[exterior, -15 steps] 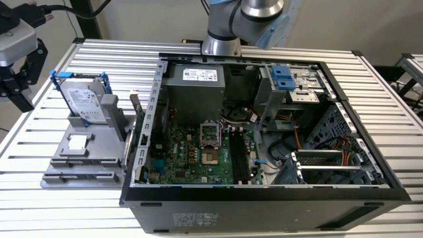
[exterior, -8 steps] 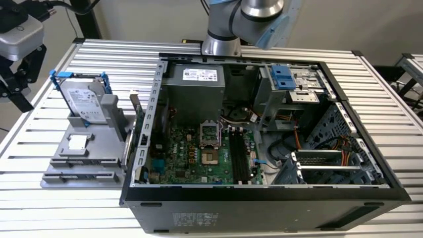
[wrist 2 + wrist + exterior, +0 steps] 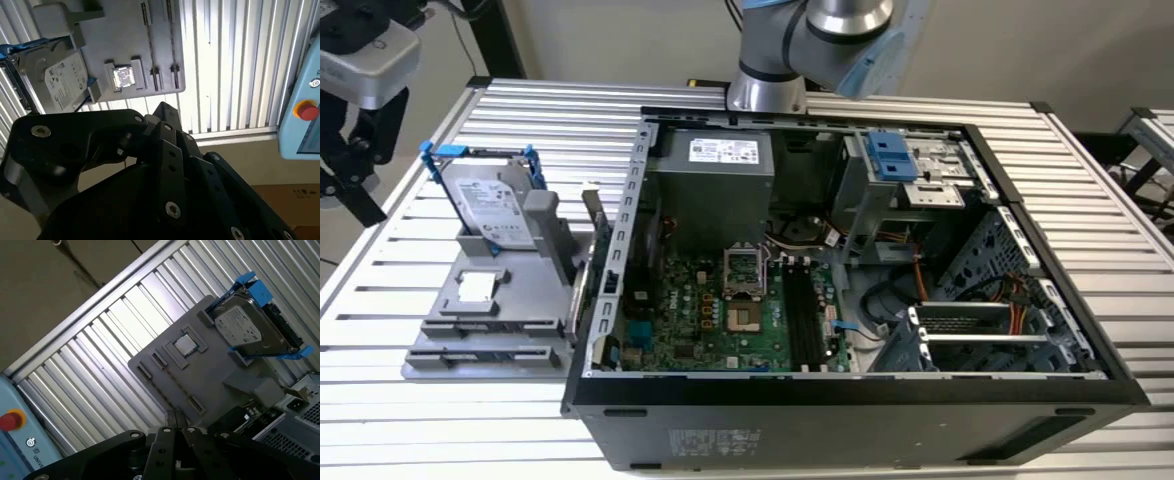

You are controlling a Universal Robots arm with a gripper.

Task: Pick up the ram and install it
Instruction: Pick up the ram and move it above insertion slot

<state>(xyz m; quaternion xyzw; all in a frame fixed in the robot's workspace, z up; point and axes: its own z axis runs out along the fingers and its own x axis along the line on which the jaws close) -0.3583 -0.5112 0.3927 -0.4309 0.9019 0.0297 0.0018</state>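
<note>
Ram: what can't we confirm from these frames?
- Ram: in the exterior view, probably the long thin sticks in the grey tray's two front holders, but too small to confirm.
- Slots: in the exterior view, too small to tell whether any is filled.
- Gripper: cut off by the exterior view's left edge. In both wrist views its own black body blocks whatever lies behind it.

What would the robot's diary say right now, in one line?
pincer: beside table, facing grey tray | carrying: nothing seen | hard drive: upright in tray
</note>
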